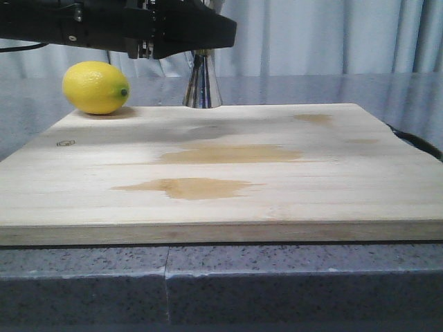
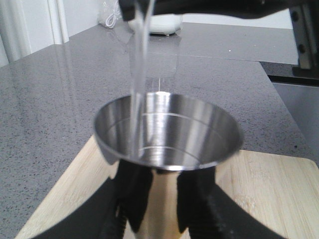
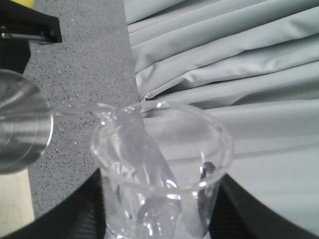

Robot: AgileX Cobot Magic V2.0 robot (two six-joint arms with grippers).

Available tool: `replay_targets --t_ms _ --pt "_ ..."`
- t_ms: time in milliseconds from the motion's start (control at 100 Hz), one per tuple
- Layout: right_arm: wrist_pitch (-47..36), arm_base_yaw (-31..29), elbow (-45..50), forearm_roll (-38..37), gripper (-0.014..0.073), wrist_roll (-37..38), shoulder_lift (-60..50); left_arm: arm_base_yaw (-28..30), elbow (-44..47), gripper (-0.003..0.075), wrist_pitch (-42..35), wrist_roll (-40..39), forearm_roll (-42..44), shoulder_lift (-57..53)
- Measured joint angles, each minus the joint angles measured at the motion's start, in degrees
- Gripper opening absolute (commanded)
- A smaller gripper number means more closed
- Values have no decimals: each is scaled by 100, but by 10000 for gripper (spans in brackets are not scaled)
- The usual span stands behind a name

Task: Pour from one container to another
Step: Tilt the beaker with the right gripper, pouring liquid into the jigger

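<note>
The steel jigger (image 2: 167,134) is held above the wooden board (image 2: 269,194) with my left gripper (image 2: 164,199) shut around its narrow waist. In the front view its lower cone (image 1: 202,86) shows at the board's far edge, under a black arm (image 1: 138,28). My right gripper (image 3: 159,219) is shut on the clear glass beaker (image 3: 159,169), which is tipped. Clear liquid (image 3: 75,109) runs from its lip toward the jigger's rim (image 3: 20,129). In the left wrist view that stream (image 2: 138,64) falls into the jigger's cup.
A yellow lemon (image 1: 95,87) lies at the board's far left corner. Damp brown patches (image 1: 190,187) mark the middle of the board (image 1: 221,173). Grey counter (image 2: 60,99) surrounds the board and a grey curtain (image 3: 224,64) hangs behind. A white object (image 2: 164,24) sits at the counter's far end.
</note>
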Motion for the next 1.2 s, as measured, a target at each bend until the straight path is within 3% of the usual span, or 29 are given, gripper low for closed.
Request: replay_targets --t_ms 1200 --pt "-102 0 0 -760 276 -13 0 0 0 197 0 0 0 0"
